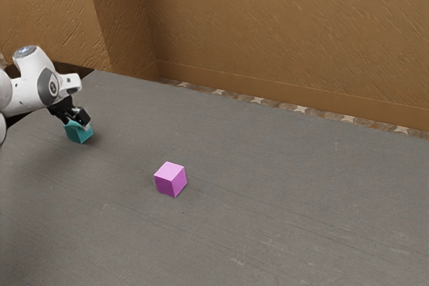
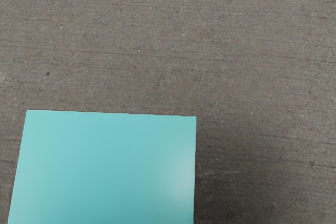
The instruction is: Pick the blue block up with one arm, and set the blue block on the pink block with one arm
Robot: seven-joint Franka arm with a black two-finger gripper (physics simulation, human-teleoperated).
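The jaws are clamped on the upper part of the blue block, at the exterior view's left, low over the tabletop. The block tilts with the hand, which suggests a firm hold for transport. The pink block stands well apart, its top face free to receive the load.

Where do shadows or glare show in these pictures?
Exterior view: a shadow darkens the grey table under the white arm, beside the teal-blue cube; the pink cube has a brighter top face. Wrist view: a faint pale sheen on the teal-blue cube's face.
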